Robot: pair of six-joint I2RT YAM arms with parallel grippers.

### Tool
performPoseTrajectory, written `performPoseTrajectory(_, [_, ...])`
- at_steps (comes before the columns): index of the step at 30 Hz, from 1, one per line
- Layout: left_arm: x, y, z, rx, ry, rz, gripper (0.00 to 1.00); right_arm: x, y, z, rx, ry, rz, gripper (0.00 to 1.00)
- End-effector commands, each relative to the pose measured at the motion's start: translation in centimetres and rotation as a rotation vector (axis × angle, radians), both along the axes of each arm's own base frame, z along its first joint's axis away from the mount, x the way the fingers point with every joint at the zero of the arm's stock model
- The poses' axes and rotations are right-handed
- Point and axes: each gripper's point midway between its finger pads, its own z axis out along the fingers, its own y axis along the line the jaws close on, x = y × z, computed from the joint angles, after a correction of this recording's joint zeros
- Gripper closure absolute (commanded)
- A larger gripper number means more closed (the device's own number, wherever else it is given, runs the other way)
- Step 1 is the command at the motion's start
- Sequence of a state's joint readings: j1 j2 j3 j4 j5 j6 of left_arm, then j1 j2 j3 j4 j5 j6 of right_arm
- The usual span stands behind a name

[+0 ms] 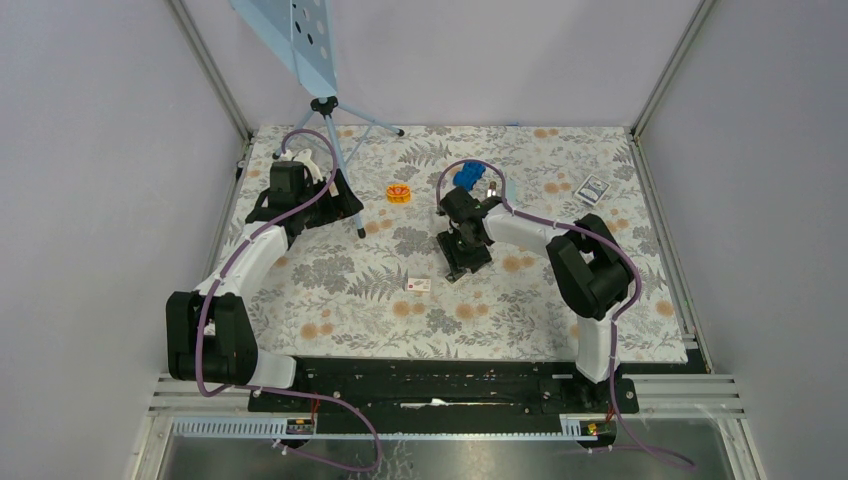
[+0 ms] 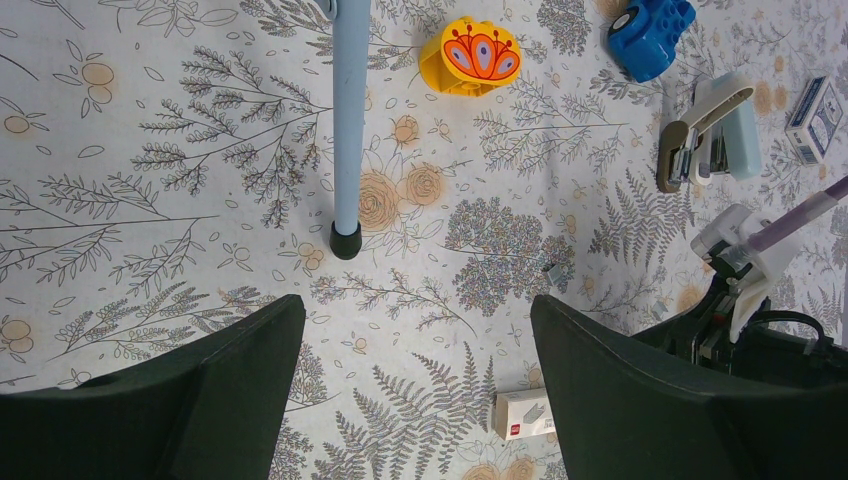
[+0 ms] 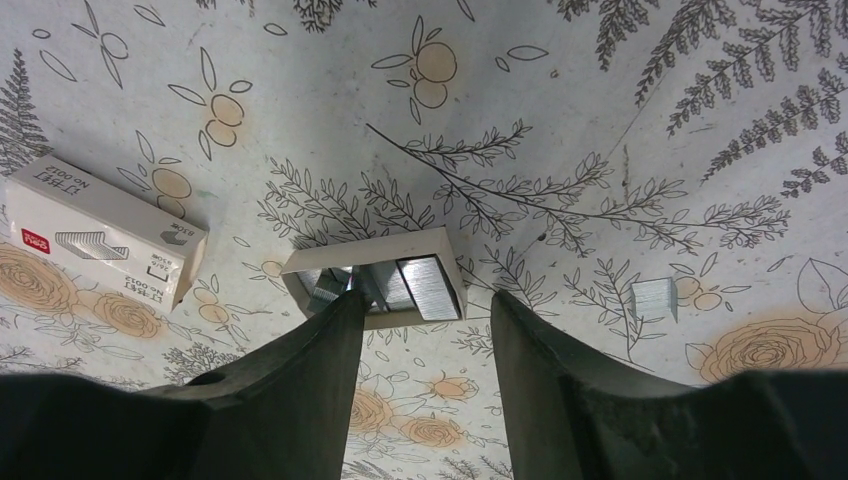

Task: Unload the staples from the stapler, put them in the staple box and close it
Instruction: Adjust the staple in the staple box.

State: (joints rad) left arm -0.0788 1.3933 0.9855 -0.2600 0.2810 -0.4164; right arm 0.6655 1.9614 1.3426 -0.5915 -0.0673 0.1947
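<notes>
The staples [image 3: 655, 298] are a tiny silvery strip lying loose on the flowered cloth, to the right of my right gripper [image 3: 425, 305]. That gripper is open, pointing down, with one end of a small open tray between its fingers. The left wrist view shows the same strip of staples [image 2: 553, 270] out in the open. The pale blue stapler [image 2: 705, 135] lies hinged open at the back, near the right arm [image 1: 493, 188]. My left gripper [image 2: 415, 310] hangs wide open above the cloth at the left [image 1: 340, 205], holding nothing.
A small open tray [image 3: 375, 280] of grey metal strips lies at my right fingertips. A white box with a red mark [image 3: 100, 245] [image 1: 419, 285] lies to its left. Also here: tripod leg [image 2: 348, 120], yellow toy [image 2: 470, 55], blue toy [image 2: 650, 30], card box [image 1: 594, 188].
</notes>
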Motion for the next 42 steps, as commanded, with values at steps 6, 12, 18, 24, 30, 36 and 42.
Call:
performPoseTrajectory(6, [0.5,-0.2,1.9,-0.012,-0.076,-0.006,0.13,-0.1,-0.7,-0.4,-0.033,0.000,0.005,0.40])
performPoseTrajectory(12, [0.5,-0.2,2.0,-0.013,-0.078,-0.007,0.12,0.0,-0.7,-0.3,-0.030,-0.005,0.005,0.37])
performPoseTrajectory(18, [0.5,-0.2,2.0,-0.012,-0.078,-0.007,0.13,0.0,-0.5,-0.2,-0.027,-0.004,0.006,0.36])
performPoseTrajectory(24, [0.6,-0.2,2.0,-0.013,-0.078,-0.006,0.12,0.2,-0.4,0.1,-0.021,-0.015,0.008,0.35])
performPoseTrajectory(30, [0.6,-0.2,2.0,-0.013,-0.078,-0.007,0.12,0.4,-0.3,0.4,-0.014,-0.020,0.009,0.34])
performPoseTrajectory(36, [0.6,-0.2,2.0,-0.014,-0.077,-0.007,0.13,0.6,-0.1,0.6,-0.006,-0.030,0.010,0.32])
performPoseTrajectory(42, [0.6,-0.2,2.0,-0.012,-0.079,-0.006,0.12,1.3,-0.3,1.6,-0.013,-0.072,-0.001,0.33])
